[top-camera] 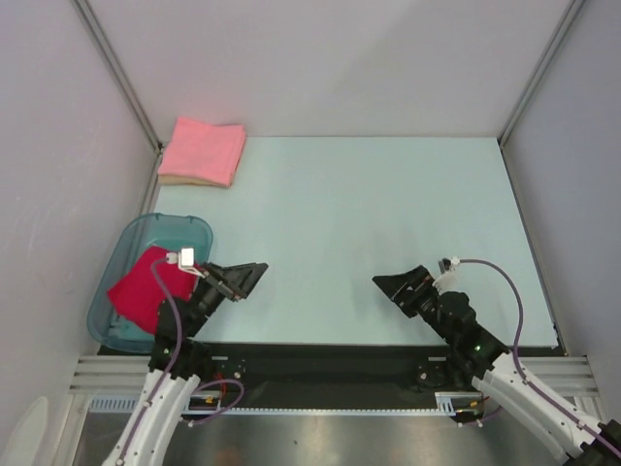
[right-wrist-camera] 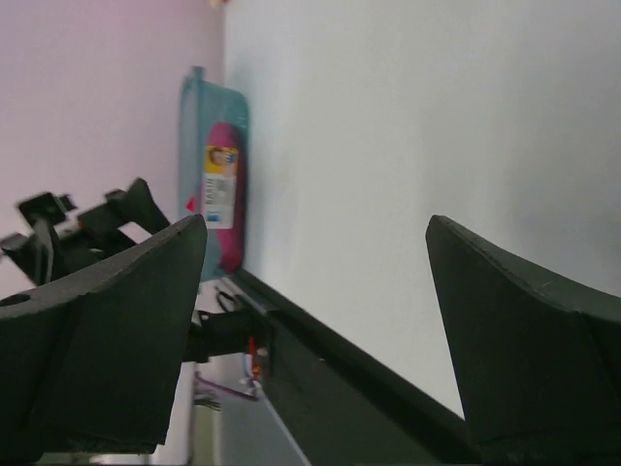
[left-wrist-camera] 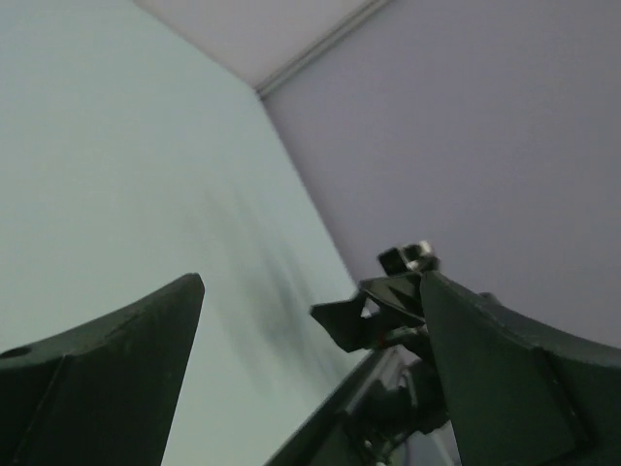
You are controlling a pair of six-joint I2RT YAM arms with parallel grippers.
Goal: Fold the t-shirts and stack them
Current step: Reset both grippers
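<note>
2 black 2-finger grippers, left gripper point(top-camera: 250, 280) and right gripper point(top-camera: 393, 289), hang wide open and empty over a pale green tabletop point(top-camera: 388, 204). 1 folded salmon-pink t-shirt point(top-camera: 202, 148) lies on a tan one point(top-camera: 194, 181) in the far-left corner. 1 crimson-pink t-shirt point(top-camera: 146, 289) sits in a translucent teal plastic tub point(top-camera: 184, 221) beside the left arm. The tub's yellow-and-white sticker point(right-wrist-camera: 220, 184) is unreadable.
</note>
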